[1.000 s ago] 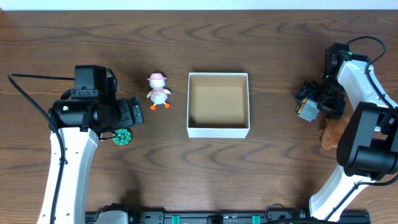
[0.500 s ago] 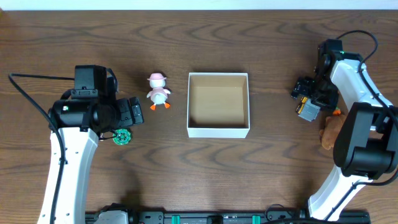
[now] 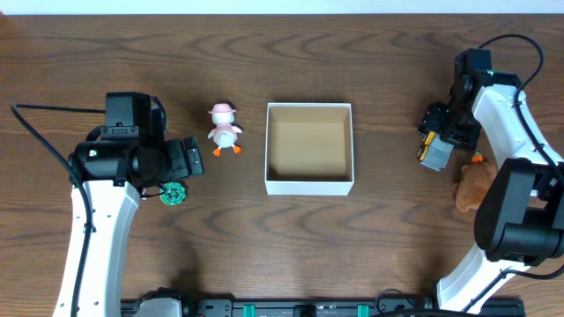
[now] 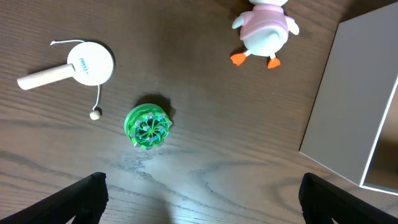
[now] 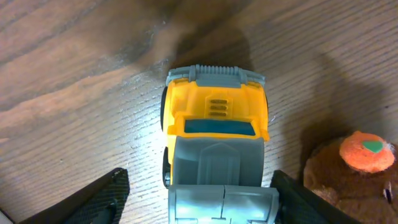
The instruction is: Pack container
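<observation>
The container point(image 3: 308, 186), a square white box with a tan inside, stands empty at the table's middle; its white wall shows in the left wrist view point(image 4: 354, 106). My right gripper point(image 3: 441, 132) is open right of it. Its fingers point(image 5: 205, 205) straddle a yellow and grey toy truck point(image 5: 214, 143) standing on the table point(image 3: 434, 155). My left gripper point(image 3: 187, 160) is open and empty point(image 4: 202, 205), above bare wood. A green spinning top point(image 4: 148, 126) lies just ahead of it point(image 3: 174, 194). A pink and white duck toy point(image 3: 225, 129) point(image 4: 264, 31) stands left of the container.
A brown plush with an orange spot point(image 3: 471, 185) lies beside the truck, close to my right finger point(image 5: 354, 168). A small white drum toy with a handle and a beaded string point(image 4: 81, 65) lies left of the green top, hidden under my left arm in the overhead view.
My right wrist swung a little left and up over the truck, then eased back. The truck stays on the table. The left arm has not moved.
</observation>
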Controlling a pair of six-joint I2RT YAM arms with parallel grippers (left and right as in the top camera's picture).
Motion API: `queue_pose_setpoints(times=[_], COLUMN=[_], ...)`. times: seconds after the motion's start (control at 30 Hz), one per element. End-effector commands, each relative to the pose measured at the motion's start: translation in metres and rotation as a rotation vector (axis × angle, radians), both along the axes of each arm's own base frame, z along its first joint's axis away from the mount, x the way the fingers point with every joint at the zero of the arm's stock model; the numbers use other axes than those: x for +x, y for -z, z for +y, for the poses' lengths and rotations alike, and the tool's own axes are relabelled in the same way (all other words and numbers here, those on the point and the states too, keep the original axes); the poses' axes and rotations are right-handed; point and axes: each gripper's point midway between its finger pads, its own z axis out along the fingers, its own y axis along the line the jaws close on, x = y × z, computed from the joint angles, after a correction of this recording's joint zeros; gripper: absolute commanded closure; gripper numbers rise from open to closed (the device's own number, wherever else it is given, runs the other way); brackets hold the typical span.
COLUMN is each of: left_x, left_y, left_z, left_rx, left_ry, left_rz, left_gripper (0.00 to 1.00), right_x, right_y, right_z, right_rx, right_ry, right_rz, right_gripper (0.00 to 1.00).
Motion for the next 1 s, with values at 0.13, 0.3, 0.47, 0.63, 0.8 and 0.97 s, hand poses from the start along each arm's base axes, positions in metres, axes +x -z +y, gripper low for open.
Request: queue_pose_setpoints(times=[0.13, 0.3, 0.47, 0.63, 0.8, 0.97], left_x=[0.003, 0.003, 0.003, 0.003, 0.003, 0.003], left_y=[-0.005, -0.005, -0.005, -0.005, -0.005, -0.005], left_z=[0.002, 0.002, 0.002, 0.002, 0.002, 0.002], left_rx=[0.001, 0.001, 0.001, 0.001, 0.001, 0.001], left_ry=[-0.007, -0.007, -0.007, -0.007, -0.007, -0.007], left_rz=[-0.016, -0.016, -0.016, -0.016, -0.016, -0.015], left_gripper=[0.02, 0.02, 0.02, 0.02, 0.02, 0.02], right_x=[-0.003, -0.005, -0.009, -0.013, -0.015, -0.014], right_y=[-0.007, -0.006, 0.000, 0.006, 0.009, 0.009], right_z=[0.002, 0.002, 0.003, 0.003, 0.003, 0.003], right_rx=[-0.015, -0.015, -0.013, -0.012, -0.011, -0.011], right_ry=[-0.014, -0.014, -0.014, -0.013, -0.009, -0.010], right_rz=[0.000, 0.009, 0.020, 0.032, 0.033, 0.030], right_gripper=[0.23, 0.28, 0.28, 0.28, 0.29, 0.39])
